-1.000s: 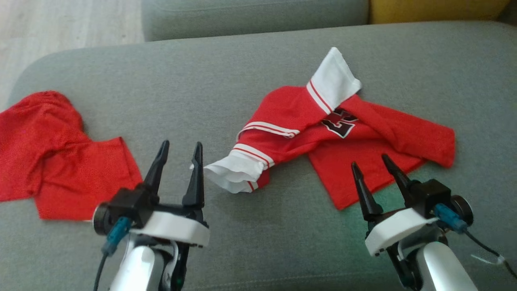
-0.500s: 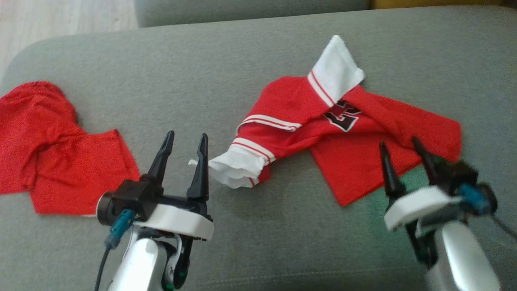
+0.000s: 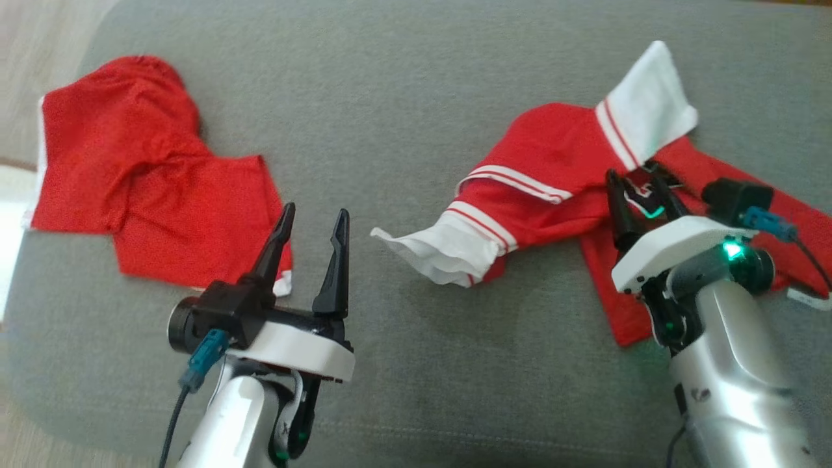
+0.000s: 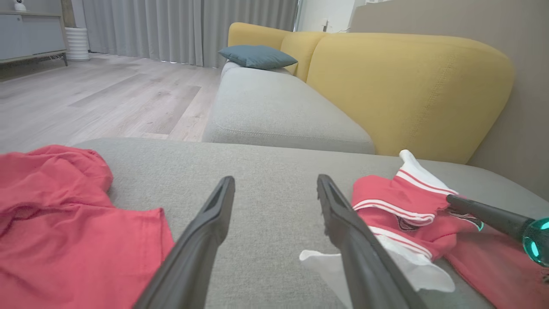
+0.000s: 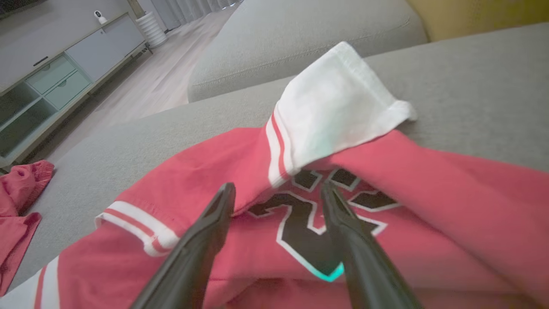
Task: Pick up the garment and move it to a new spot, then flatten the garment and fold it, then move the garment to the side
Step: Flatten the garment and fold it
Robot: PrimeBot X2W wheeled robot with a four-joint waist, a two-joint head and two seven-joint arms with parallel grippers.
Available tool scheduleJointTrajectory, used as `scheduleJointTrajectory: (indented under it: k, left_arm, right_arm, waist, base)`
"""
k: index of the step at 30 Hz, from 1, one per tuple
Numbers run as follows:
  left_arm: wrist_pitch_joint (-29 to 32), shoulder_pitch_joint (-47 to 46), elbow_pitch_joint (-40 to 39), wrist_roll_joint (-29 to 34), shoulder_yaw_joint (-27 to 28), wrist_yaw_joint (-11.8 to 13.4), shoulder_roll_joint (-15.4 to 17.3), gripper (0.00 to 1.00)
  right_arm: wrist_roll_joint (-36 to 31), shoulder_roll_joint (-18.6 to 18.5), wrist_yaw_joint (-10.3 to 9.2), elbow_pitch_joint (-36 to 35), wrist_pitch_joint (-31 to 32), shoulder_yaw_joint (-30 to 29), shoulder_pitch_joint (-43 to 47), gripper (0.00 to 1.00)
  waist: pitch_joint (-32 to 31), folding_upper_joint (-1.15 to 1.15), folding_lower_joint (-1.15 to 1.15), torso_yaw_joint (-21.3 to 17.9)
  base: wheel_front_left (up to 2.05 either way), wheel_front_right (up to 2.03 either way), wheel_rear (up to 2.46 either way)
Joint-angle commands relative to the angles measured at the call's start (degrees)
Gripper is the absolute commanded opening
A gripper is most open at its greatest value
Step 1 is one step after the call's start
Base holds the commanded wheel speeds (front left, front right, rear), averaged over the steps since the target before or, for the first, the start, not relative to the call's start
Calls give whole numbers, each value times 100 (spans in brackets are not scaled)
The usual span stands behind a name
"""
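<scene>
Crumpled red-and-white garment (image 3: 552, 143) on a grey cushion (image 3: 390, 84); right gripper (image 3: 634, 172), fingers apart, hovers over its middle for the pickup, likely needing to drop and close; left gripper (image 3: 315, 209), also apart, waits nearby.

A red jersey (image 3: 552, 140) with white striped trim lies crumpled on the right of a grey sofa cushion (image 3: 390, 97). A second red cloth (image 3: 143, 175) lies well apart at the left. The left gripper (image 3: 316, 210) hangs between them, fingers spread and empty. The right gripper (image 3: 634, 172), fingers spread too, points at the jersey's black print.
</scene>
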Motion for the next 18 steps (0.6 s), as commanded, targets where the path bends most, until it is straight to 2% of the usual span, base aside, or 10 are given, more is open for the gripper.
scheduleJointTrajectory:
  k: [1, 4, 5, 6, 11, 18]
  left_arm:
    - [-28, -254, -160, -31, 145, 32, 20, 100]
    - [-28, -274, -169, -32, 130, 29, 20, 100]
    - [-28, -280, -172, -34, 125, 32, 20, 100]
    - [-28, -284, -176, -38, 121, 36, 20, 100]
    - [-28, -339, -210, -79, 79, 59, 20, 100]
    - [-28, -340, -244, -292, -62, 155, 20, 100]
  right_arm:
    - [103, 2, 37, -18, -52, 129, -315, 100]
    - [272, 3, 37, 296, -165, 165, -549, 100]
    - [304, 3, 37, 377, -222, 190, -639, 62]
    - [312, 3, 37, 441, -288, 220, -740, 0]
    - [-26, -24, 37, 555, -415, 238, -1449, 0]
    - [-301, -294, 37, 308, -187, 377, -2528, 0]
  waist:
    - [129, 0, 0, 164]
    - [187, 0, 0, 260]
    - [202, 0, 0, 284]
    - [219, 0, 0, 306]
    - [343, 0, 0, 454]
    - [418, 0, 0, 797]
  base:
    - [0, 0, 0]
    - [0, 0, 0]
    - [0, 0, 0]
    - [0, 0, 0]
    - [0, 0, 0]
    - [0, 0, 0]
